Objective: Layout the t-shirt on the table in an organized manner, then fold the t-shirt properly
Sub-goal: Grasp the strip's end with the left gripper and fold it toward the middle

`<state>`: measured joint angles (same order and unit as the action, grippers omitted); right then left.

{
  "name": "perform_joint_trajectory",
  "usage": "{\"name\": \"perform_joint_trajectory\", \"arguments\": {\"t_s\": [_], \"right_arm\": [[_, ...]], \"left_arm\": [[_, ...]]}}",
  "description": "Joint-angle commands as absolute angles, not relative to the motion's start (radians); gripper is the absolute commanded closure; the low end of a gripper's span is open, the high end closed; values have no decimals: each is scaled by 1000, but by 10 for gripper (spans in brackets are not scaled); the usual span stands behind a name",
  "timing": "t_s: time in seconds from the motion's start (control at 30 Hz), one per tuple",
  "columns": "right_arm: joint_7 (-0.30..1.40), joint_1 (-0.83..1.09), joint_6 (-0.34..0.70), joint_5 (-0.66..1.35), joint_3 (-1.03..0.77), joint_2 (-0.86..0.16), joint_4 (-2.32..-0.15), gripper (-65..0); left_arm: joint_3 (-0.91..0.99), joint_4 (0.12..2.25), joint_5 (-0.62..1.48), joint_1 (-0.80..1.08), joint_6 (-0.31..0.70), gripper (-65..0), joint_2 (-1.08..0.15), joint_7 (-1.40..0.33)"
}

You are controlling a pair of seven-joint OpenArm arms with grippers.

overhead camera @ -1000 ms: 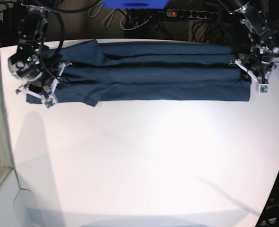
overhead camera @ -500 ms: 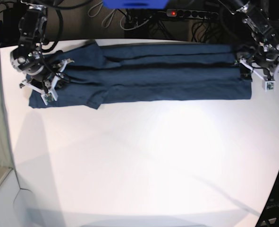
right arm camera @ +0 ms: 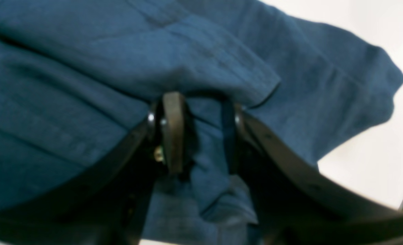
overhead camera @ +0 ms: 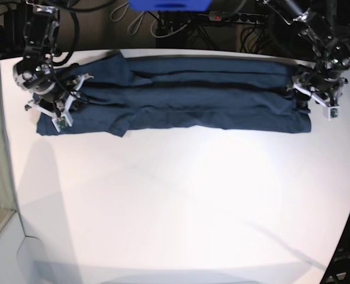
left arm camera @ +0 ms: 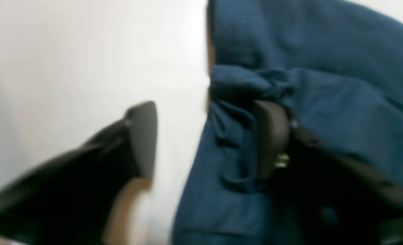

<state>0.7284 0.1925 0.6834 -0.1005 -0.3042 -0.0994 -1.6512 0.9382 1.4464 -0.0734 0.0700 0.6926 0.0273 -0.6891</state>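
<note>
Two grippers, both mine, sit at opposite ends of the t-shirt [overhead camera: 186, 92], which lies folded into a long band across the far side of the table [overhead camera: 180, 201]. My right gripper [right arm camera: 198, 132] is part open over a bunched fold near the sleeve. My left gripper [left arm camera: 208, 139] stands parted at the hem: one finger [left arm camera: 269, 136] touches cloth, the other over bare table.

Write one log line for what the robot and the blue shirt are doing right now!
t-shirt: long folded band on table | right gripper: part open at t-shirt | left gripper: open at shirt edge, one finger on cloth
</note>
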Motion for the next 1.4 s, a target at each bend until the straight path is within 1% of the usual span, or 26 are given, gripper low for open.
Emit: {"name": "perform_joint_trajectory", "arguments": {"t_s": [0.0,0.13,0.2,0.23,0.3,0.33,0.43,0.53,0.6,0.7,0.83,0.93,1.13,1.37], "right_arm": [[766,199,698,-111,-298,-99,-1649,-173],[766,199,698,-111,-298,-99,-1649,-173],[766,197,698,-111,-298,-99,-1649,-173],[768,197,698,-111,-298,-99,-1649,-173],[768,197,698,-111,-298,-99,-1649,-173],[768,196,698,-111,-298,-99,-1649,-173],[768,196,698,-111,-298,-99,-1649,-173],[768,196,698,-111,-298,-99,-1649,-173],[768,194,698,-111,-298,-99,-1649,-173],[768,194,698,-111,-298,-99,-1649,-173],[768,193,698,-111,-298,-99,-1649,-173],[768,193,698,-111,-298,-99,-1649,-173],[771,177,698,-111,-298,-99,-1649,-173],[773,173,698,-113,-298,-99,-1649,-173]], "left_arm": [[934,1400,-124,81,698,-282,36,-791],[934,1317,-61,82,698,-115,30,-785],[932,1305,-48,87,698,-27,30,-753],[929,1303,-48,88,698,0,30,-740],[931,1303,-45,88,698,-11,31,-736],[929,1307,-41,88,698,-5,31,-737],[934,1377,-36,88,698,-3,30,-737],[928,1517,-36,88,698,-3,39,-739],[926,1621,-35,88,698,-3,74,-740],[897,1778,-35,79,698,-3,125,-812],[757,1920,-44,101,698,-3,157,-878],[653,1968,-45,127,698,-3,157,-886],[348,1966,-36,225,698,-3,157,-905],[77,1931,-35,278,698,-3,157,-900]]}}
